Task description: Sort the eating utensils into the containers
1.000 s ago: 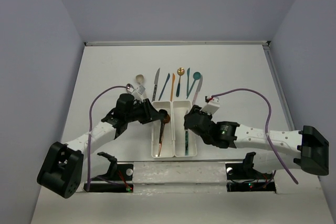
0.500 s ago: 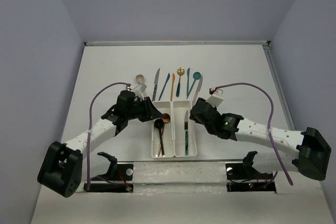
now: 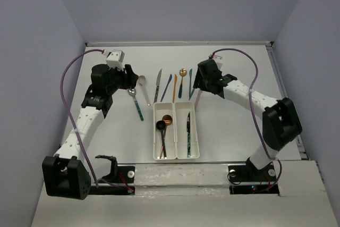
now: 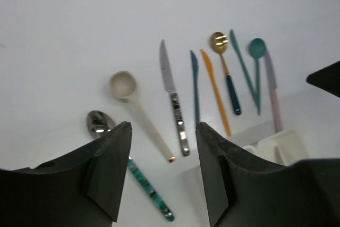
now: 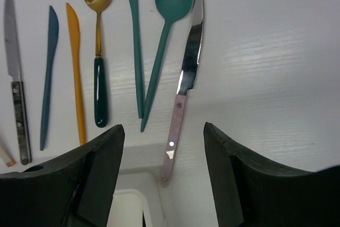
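Nine utensils lie loose on the white table (image 3: 239, 126) in a rough row beyond the far end of the tray (image 3: 176, 111). From left to right they are a silver spoon with a teal marbled handle (image 4: 97, 122), a cream spoon (image 4: 139, 112), a silver knife with a dark patterned handle (image 4: 174, 104), a blue knife (image 4: 195, 86), an orange knife (image 4: 215, 91), a gold spoon with a dark green handle (image 5: 97, 51), a teal knife (image 5: 135, 41), a teal spoon (image 5: 164, 35) and a pink-handled knife (image 5: 183, 83). Three more pieces are in the white two-bin tray at the table's centre: a black spoon (image 3: 161, 126) and a copper spoon (image 3: 167, 119) in the left bin, and a dark-handled knife (image 3: 188, 131) in the right bin. The left gripper (image 4: 163, 131) hangs over the left end of the row, its jaws spread and holding nothing, with the cream spoon's handle seen between them. The right gripper (image 5: 162, 131) hangs over the right end, its jaws likewise apart and empty, above the pink-handled knife. A purple cable (image 3: 66, 78) loops along each arm. Plain pale lavender walls (image 3: 32, 78) enclose the table on three sides, and a light strip (image 3: 175, 43) runs along its far edge.
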{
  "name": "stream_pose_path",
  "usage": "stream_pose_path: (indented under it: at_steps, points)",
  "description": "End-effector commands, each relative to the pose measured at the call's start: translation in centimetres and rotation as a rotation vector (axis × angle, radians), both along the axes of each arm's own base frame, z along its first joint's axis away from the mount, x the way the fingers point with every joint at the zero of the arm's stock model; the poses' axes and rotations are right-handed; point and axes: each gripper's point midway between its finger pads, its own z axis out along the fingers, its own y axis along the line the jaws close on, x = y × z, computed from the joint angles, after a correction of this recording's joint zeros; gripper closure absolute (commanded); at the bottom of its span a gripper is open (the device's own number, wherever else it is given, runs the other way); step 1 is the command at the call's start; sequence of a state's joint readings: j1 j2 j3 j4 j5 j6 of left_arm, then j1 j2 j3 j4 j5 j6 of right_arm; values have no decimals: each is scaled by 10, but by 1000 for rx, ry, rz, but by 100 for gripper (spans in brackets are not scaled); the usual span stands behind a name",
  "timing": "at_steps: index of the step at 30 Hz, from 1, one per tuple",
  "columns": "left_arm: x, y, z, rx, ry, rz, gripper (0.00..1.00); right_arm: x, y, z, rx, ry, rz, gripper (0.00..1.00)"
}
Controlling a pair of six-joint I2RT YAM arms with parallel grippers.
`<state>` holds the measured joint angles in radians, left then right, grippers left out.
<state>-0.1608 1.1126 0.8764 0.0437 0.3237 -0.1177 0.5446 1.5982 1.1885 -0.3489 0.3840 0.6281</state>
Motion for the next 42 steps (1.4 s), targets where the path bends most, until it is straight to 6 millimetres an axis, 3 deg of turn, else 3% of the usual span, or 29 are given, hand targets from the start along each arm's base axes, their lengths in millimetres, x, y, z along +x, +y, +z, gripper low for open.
stream_pose_path:
  at_steps: [1, 6, 11, 16, 19, 20, 23, 25, 29, 30, 31, 34, 37, 38, 39, 42]
  points:
    - [8, 57, -27, 265, -28, 124, 36, 8, 9, -32, -123, 128, 81, 33]
    - [-7, 76, -44, 272, -49, 152, 32, 14, 5, -69, -194, 200, 47, 34]
    - [-14, 77, -30, 266, -124, 148, 30, 8, 6, -100, -203, 270, 52, 37]
    - [-16, 75, -29, 257, -130, 138, 29, -2, 7, -134, -209, 342, 60, 45]
    - [-15, 77, -30, 257, -128, 144, 29, -4, 3, -144, -227, 360, 51, 55]
    - [-15, 77, -31, 257, -125, 144, 29, -5, 0, -147, -240, 363, 43, 68]
    - [-16, 79, -31, 257, -125, 147, 29, -12, -6, -150, -247, 370, 28, 91]
    - [-16, 77, -30, 254, -125, 138, 29, -18, -13, -146, -246, 356, 2, 100]
    - [-20, 72, -30, 245, -129, 109, 29, -30, -39, -133, -284, 320, -69, 100]
    - [-20, 71, -30, 244, -132, 102, 29, -32, -41, -121, -266, 294, -79, 100]
    - [-20, 71, -30, 245, -133, 100, 29, -37, -46, -127, -280, 308, -87, 100]
    - [-20, 80, -29, 251, -135, 126, 28, -46, -54, -104, -252, 240, -98, 100]
    - [-20, 79, -28, 250, -140, 124, 28, -54, -61, -73, -219, 156, -92, 100]
    - [-20, 80, -30, 251, -137, 125, 28, -54, -63, -52, -197, 105, -93, 100]
    - [-20, 80, -30, 253, -138, 124, 28, -58, -67, -47, -201, 92, -94, 100]
    - [-20, 81, -33, 254, -134, 128, 28, -79, -49, -12, -174, -1, -25, 100]
